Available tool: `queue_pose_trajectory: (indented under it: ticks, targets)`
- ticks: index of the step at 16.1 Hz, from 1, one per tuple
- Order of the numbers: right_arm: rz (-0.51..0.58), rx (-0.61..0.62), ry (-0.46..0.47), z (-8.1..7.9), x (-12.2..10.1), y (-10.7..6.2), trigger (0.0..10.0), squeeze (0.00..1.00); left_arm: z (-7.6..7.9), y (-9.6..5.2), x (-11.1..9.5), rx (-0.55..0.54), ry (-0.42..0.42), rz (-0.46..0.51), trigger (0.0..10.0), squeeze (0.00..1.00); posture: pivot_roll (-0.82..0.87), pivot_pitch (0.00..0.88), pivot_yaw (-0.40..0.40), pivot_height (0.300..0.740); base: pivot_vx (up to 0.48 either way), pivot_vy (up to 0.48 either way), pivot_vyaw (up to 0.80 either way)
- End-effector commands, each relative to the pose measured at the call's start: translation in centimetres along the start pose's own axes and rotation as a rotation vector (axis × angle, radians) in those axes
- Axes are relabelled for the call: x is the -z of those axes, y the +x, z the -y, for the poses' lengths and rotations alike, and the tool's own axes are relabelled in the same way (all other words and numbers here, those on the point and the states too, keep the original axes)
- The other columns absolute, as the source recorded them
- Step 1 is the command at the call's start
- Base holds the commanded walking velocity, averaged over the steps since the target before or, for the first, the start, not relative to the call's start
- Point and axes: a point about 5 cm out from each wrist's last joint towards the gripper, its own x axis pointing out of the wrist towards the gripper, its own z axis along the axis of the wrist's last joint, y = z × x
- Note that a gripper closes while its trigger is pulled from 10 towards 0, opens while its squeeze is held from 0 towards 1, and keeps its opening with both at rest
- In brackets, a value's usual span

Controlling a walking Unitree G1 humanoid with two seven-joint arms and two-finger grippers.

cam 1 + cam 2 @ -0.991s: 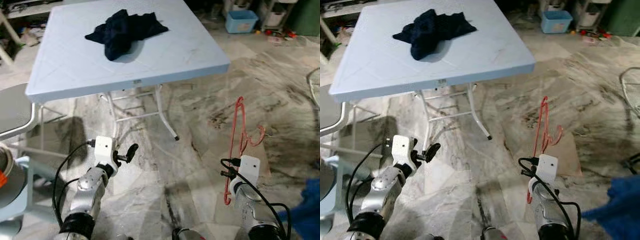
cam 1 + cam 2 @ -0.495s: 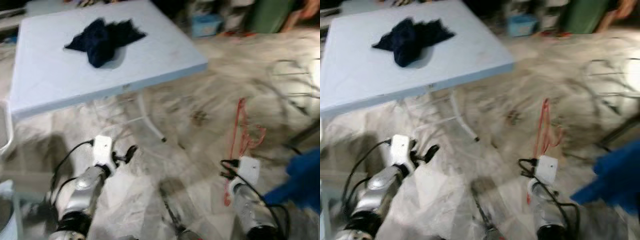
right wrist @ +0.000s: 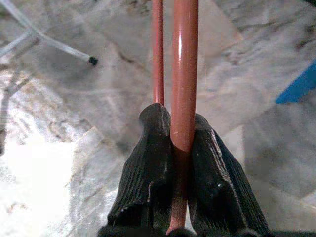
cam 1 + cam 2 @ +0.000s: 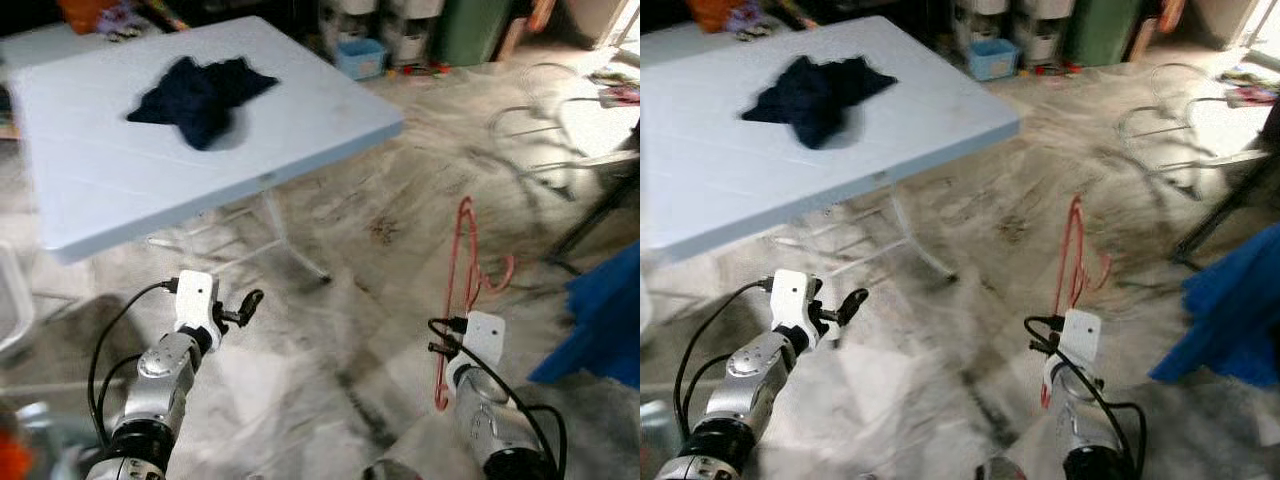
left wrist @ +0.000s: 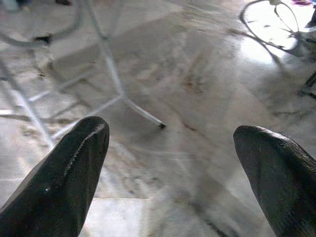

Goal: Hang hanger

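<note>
Right gripper (image 3: pixel 178 143) is pinched on the hanger (image 4: pixel 462 262), fingers (image 3: pixel 150 163) pressed on either side of one red bar low on its frame. The hanger stands roughly upright above the right wrist, over the floor (image 4: pixel 400 250), well apart from the worktop (image 4: pixel 120 170). Its hook curls out to the right near mid-height. In the right wrist view two red bars run away from the gripper, the thicker one seated between the fingers.

Left gripper (image 4: pixel 245 305) is spread and holds nothing. It hangs over the floor in front of the near edge of the worktop. The left wrist view has both black fingertips (image 5: pixel 64 177) wide apart, with marble floor and a white leg (image 5: pixel 116 84) of the worktop between them.

A dark blue cloth (image 4: pixel 195 95) lies crumpled on the worktop, toward the far edge. The worktop itself is pale blue on folding white legs.

Blue fabric (image 4: pixel 605 320) sits at the right side of the head views, close to the right arm. A blue bin (image 4: pixel 362 57) is on the floor past the worktop's far right corner. Wire-frame furniture (image 4: pixel 545 130) stands further right, blurred; I cannot tell what it is. Head views are slightly blurred.
</note>
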Motion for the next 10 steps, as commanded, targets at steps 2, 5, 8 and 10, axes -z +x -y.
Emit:
queue_pose_trajectory:
  ticks: [2,5,8,10]
  targets:
    - [0.005,0.03,0.008,1.0,-0.2,0.1,10.0,0.0,1.2,0.1,0.0,0.073,-0.011,0.021,10.0,0.0,-0.21,0.099,0.023,0.74,0.0,0.0,0.0]
    - [0.003,0.027,0.0,0.7,-0.3,0.1,10.0,0.0,1.8,-0.1,0.1,0.121,-0.028,0.038,10.0,0.0,-0.22,0.103,0.022,0.74,0.0,0.0,-0.46]
    - [0.007,0.027,-0.006,0.7,-0.3,0.1,10.0,0.0,2.0,-0.2,0.2,0.136,-0.034,0.045,10.0,0.0,-0.22,0.108,0.023,0.74,0.085,0.0,-0.8]
    - [0.009,0.026,-0.008,0.6,-0.3,0.1,10.0,0.0,2.1,-0.2,0.2,0.146,-0.035,0.046,10.0,0.0,-0.22,0.111,0.024,0.74,0.279,0.0,-0.8]
